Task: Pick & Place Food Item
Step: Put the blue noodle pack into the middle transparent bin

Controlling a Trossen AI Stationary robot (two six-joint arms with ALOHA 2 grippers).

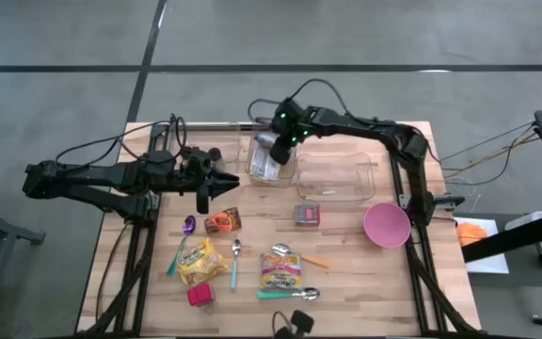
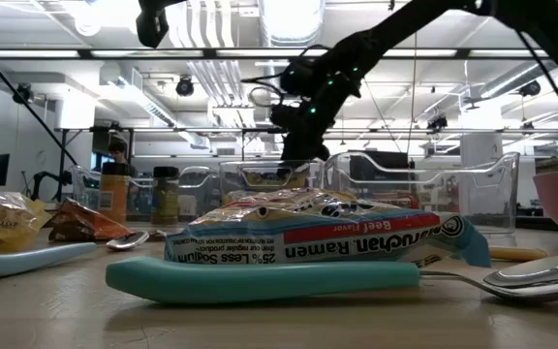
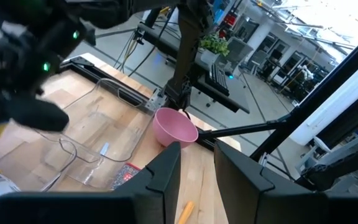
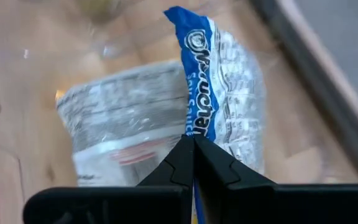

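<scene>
Back of table is crowded: small clear container (image 1: pixel 269 162) and large clear tray (image 1: pixel 337 178) sit side by side, right gripper (image 1: pixel 278 151) over the small one, pinched on a ramen packet (image 4: pixel 222 99) that fills the gap above it. Left gripper (image 1: pixel 222 182) hangs just left of the small container, blocking approach from that side. Pink bowl (image 1: pixel 387 225) sits off the tray's front right corner. Front centre is cluttered: snack bags (image 1: pixel 202 261), teal spoons (image 1: pixel 234 265), small packets (image 1: pixel 308 215). Bare wood along the front right, past the bowl, and the far left edge.
</scene>
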